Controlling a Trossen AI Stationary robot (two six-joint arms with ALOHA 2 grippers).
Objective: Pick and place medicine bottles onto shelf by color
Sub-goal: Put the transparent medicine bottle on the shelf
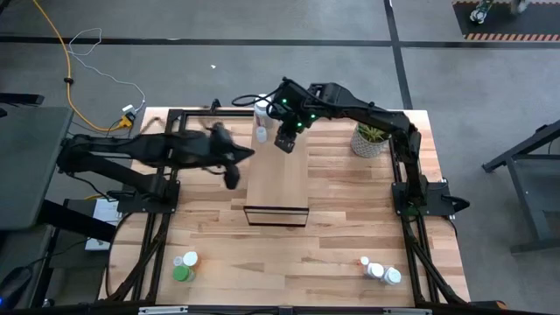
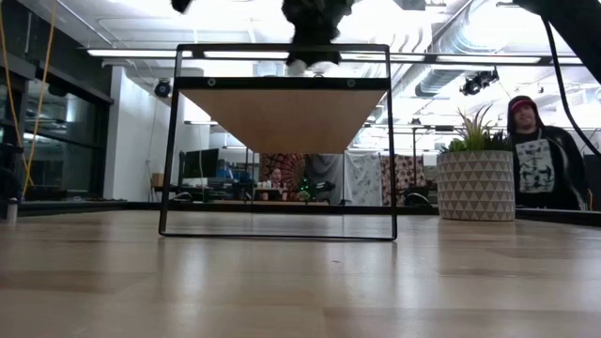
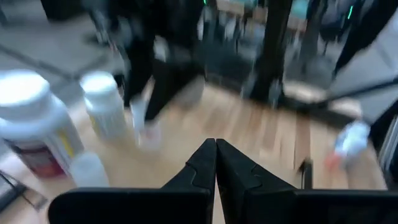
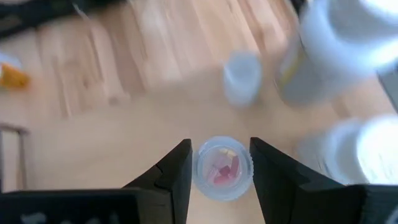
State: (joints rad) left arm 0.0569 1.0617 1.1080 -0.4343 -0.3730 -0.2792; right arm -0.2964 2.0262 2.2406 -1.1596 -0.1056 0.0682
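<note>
At the near edge of the table [image 1: 297, 254] we see bottles not yet sorted: a green bottle [image 1: 182, 274] with a white-capped one [image 1: 190, 259] on the left side, and a small group of white bottles [image 1: 379, 271] on the right side. Farther in stands the shelf [image 1: 278, 179], its pale plank running away from us.

Over the far end of this shelf our right gripper [image 4: 219, 168] is clenched around a small clear bottle [image 4: 222, 169] with pinkish pills inside; the two fingers [image 4: 177, 171] press it from both sides. Two white bottles [image 1: 261, 122] already stand there, just beside it. We judge that the placing step is in hand. The next move calls for lowering the bottle straight onto the plank, near its colour group but apart from the neighbours, and only then releasing it.

Our left gripper [image 3: 216, 163] is fully closed on nothing and hangs beside the shelf's left side, blurred.
</note>
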